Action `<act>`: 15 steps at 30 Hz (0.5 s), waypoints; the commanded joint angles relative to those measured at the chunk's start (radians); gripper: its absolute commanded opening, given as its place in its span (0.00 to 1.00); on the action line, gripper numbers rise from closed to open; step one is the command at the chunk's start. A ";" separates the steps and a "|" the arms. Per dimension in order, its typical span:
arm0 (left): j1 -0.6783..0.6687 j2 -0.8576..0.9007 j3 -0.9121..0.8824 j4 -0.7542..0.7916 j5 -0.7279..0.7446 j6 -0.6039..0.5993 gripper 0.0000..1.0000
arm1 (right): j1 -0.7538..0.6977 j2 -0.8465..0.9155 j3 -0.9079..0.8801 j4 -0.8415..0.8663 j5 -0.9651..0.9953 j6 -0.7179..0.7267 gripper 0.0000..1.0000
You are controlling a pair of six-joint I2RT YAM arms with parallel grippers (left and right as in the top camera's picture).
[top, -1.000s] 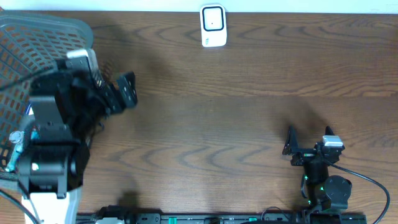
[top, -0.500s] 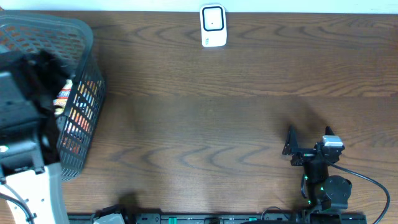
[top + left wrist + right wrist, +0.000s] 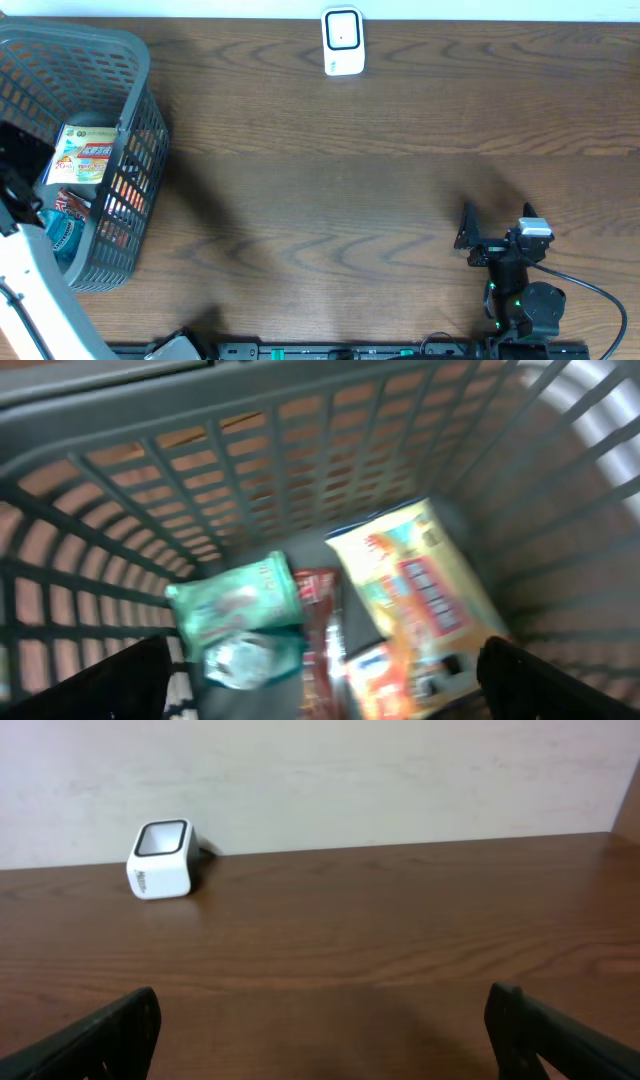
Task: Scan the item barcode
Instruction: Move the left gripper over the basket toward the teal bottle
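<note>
Yellow packet (image 3: 415,600) with red lettering lies in the grey mesh basket (image 3: 140,170) at the left end of the table (image 3: 330,190), beside a green pouch (image 3: 235,605). The left gripper (image 3: 325,680) hangs over them, jaws wide apart and empty. The right gripper (image 3: 325,1035) gapes too, holding nothing. Crowded goods could mean a double grab, or a finger catching the lattice. The print is too blurred to read. The white scanner (image 3: 342,40) stands well apart.

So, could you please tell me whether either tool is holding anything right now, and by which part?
Nothing is held. The left tool is open above the packets in the basket, gripping none; the right tool is open over the table.
</note>
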 commanded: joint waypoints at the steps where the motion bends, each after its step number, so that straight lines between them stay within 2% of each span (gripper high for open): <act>1: 0.036 0.020 0.018 -0.010 0.007 0.226 0.98 | 0.006 -0.001 -0.001 -0.004 0.005 -0.012 0.99; 5: 0.053 0.032 0.016 -0.019 0.087 0.382 0.98 | 0.006 -0.001 -0.001 -0.004 0.005 -0.012 0.99; 9: 0.053 0.033 -0.012 -0.024 0.086 0.514 0.98 | 0.006 -0.001 -0.001 -0.004 0.005 -0.012 0.99; 15: 0.055 0.035 -0.115 0.021 0.085 0.644 0.98 | 0.006 -0.001 -0.001 -0.004 0.005 -0.012 0.99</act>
